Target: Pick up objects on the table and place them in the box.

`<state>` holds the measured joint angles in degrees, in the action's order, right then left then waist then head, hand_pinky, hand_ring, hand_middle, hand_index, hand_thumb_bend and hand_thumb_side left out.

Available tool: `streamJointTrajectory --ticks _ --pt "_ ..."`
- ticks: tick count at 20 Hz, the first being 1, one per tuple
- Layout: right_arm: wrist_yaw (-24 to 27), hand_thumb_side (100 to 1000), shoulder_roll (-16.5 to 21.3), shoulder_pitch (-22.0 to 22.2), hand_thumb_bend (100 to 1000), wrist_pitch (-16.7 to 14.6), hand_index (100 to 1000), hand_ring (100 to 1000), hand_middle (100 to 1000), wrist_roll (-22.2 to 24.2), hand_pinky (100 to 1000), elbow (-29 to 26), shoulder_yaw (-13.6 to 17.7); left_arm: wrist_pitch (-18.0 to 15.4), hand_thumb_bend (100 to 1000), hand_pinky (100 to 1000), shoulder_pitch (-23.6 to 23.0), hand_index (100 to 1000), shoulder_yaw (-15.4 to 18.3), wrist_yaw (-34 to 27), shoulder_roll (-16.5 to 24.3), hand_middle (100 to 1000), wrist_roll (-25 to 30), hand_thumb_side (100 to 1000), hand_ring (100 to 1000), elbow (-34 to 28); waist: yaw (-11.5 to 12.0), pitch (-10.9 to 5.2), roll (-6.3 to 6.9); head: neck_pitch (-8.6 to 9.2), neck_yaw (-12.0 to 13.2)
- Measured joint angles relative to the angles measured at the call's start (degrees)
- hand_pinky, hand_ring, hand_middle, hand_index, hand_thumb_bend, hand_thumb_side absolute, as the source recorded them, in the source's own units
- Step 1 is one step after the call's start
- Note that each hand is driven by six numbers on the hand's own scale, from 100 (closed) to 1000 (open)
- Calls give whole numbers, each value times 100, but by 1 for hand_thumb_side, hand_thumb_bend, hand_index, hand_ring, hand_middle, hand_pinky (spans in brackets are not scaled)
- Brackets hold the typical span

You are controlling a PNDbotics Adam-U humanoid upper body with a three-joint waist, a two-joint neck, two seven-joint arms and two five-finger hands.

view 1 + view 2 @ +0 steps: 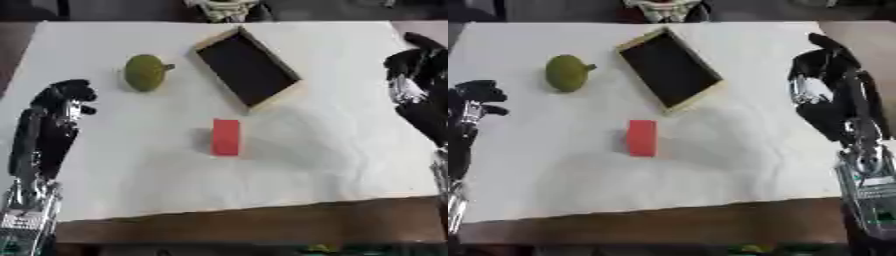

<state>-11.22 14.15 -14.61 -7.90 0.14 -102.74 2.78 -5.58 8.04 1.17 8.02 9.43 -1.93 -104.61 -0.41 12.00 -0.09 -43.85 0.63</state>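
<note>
Red block [226, 137] sits nearest the front, a small smooth-sided rectangular brick standing alone on the white cloth [332, 165] about midway across the table. The cloth looks like soft fabric, faintly creased to the right of the block, and it stops short of the near edge, where a strip of brown wooden table [262, 225] shows.

To either side, the robot's arms reach in over the cloth. The left hand [66, 100], glossy black with silver metal at the wrist, hovers at the left edge, its fingers curled inward with nothing in them. The right hand [824, 75] is at the right edge, higher up the table, dark fingers bent downward in a loose curl, also holding nothing. Neither touches any object.

Farther back on the left lies a green fruit [144, 72], rounded and dull-skinned with a short stem poking out to its right, resting on the cloth well apart from the block.

Beside it toward the centre is the box [637, 41], a shallow rectangular tray with a pale wooden rim and a dark flat interior, set at an angle, one corner pointing toward the far edge of the table.
</note>
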Motion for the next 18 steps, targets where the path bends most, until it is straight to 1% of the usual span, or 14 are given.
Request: streamJointTrajectory --ticks 10,13,16,17,18 --pt "0 434 0 0 100 0 883 714 628 0 716 0 0 0 100 589 0 720 0 0 0 589 0 685 669 0 -12 0 1 0 0" --pt "0 435 0 0 100 0 883 714 628 0 716 0 0 0 100 589 0 721 0 0 1 593 0 671 674 0 -26 -2 5 0 0" --pt "0 437 0 1 100 1 883 714 628 2 717 0 0 1 100 601 13 731 1 14 44 608 1 620 697 -2 -30 -3 18 0 0" --pt "0 437 0 1 100 1 883 714 628 3 717 0 0 4 100 601 20 731 3 37 106 608 5 620 697 -7 -30 -4 25 0 0" --pt "0 439 0 2 100 2 883 714 628 3 716 0 0 10 100 614 31 742 4 65 175 622 15 581 714 -23 -30 -4 29 0 0"
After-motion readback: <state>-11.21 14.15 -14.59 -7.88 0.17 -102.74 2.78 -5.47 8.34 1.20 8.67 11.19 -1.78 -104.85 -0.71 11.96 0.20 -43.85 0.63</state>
